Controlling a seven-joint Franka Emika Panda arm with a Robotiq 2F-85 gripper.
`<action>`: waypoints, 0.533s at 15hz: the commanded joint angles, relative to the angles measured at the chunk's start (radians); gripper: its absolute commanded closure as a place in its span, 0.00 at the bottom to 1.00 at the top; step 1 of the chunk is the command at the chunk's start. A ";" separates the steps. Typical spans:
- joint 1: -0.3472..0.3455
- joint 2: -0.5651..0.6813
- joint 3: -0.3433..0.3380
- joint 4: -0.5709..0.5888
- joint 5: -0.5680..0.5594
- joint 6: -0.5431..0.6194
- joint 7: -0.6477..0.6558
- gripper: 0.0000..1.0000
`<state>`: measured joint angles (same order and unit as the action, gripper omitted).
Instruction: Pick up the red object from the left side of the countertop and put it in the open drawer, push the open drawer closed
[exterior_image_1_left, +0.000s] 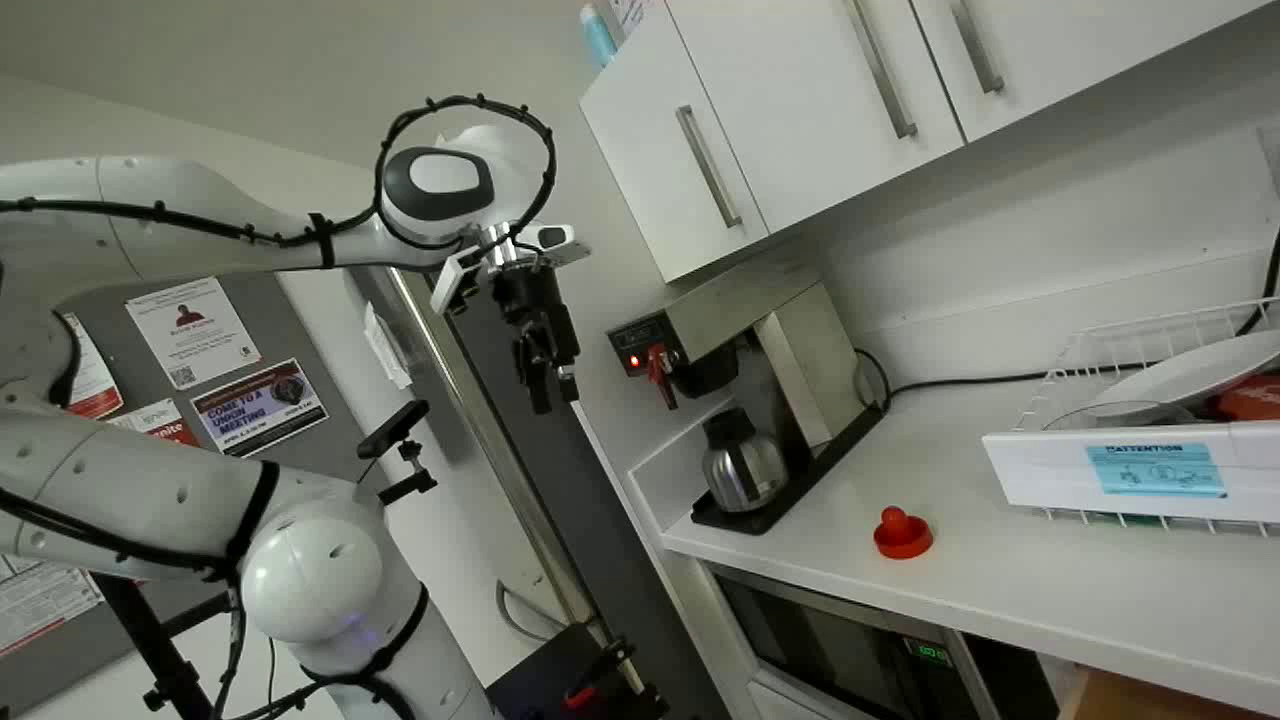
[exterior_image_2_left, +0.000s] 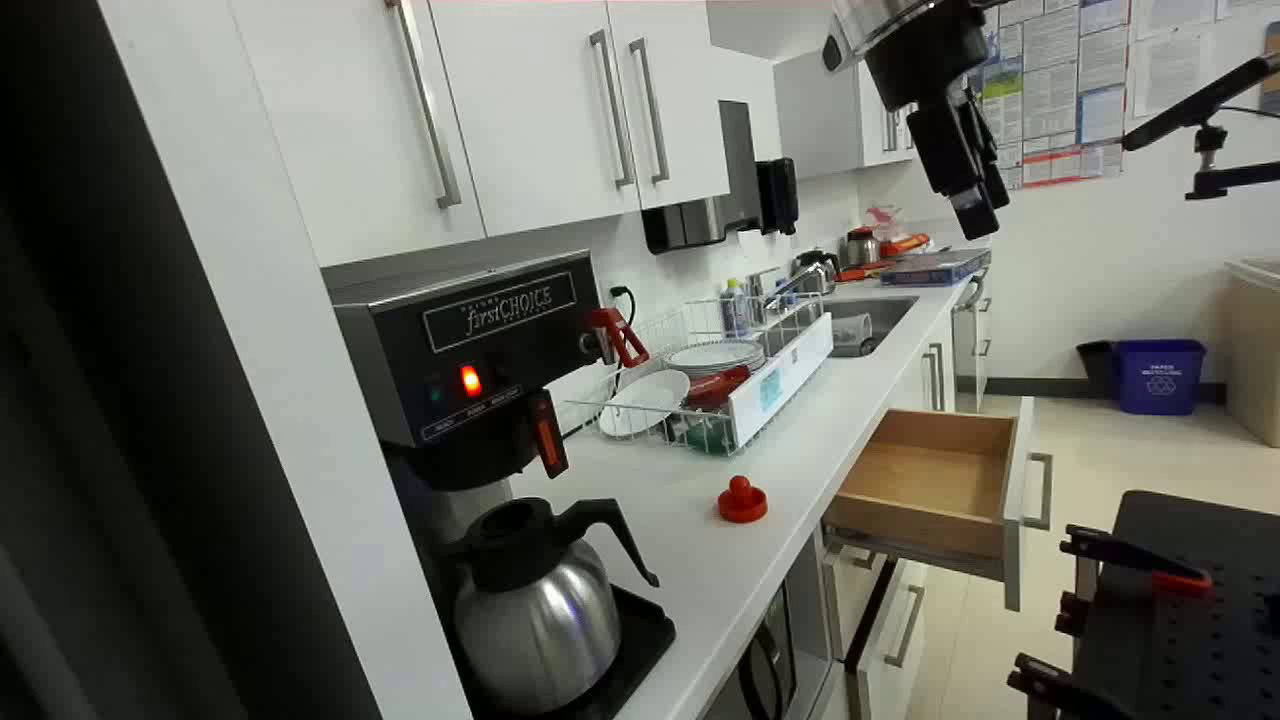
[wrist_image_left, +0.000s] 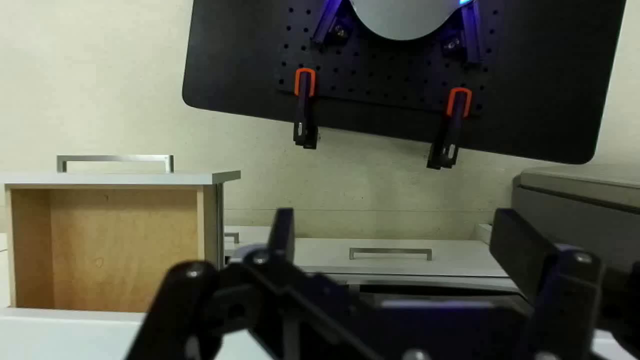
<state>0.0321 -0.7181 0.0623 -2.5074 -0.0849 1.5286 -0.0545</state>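
In an exterior view, the round red object with a knob on top (exterior_image_1_left: 903, 540) sits on the white countertop (exterior_image_1_left: 1000, 575), between the rounded silver coffee pot with a black top (exterior_image_1_left: 745, 470) on the left and the white wire dish rack (exterior_image_1_left: 1050, 475) on the right; the black two-fingered claw (exterior_image_1_left: 554, 396) hangs in the air to the left, well apart from the object. In an exterior view, the white-fronted drawer with a pale wooden inside (exterior_image_2_left: 930, 480) stands pulled out on the right, farther away than the red object. By that, no step of the task looks done: the picking up, the placing in the drawer and the push closed all remain. In the wrist view, the claw's black fingers (wrist_image_left: 283, 235) are spread wide, probably near their full reach, holding nothing and apparently touching nothing; the drawer shows at far left, while the red object is not visible there.
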 joint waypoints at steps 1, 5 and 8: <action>0.013 0.001 -0.010 0.002 -0.005 -0.002 0.007 0.00; 0.013 0.001 -0.010 0.002 -0.005 -0.002 0.007 0.00; -0.019 0.062 0.005 -0.017 -0.125 0.197 0.041 0.00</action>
<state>0.0316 -0.7141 0.0603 -2.5101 -0.1178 1.5817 -0.0447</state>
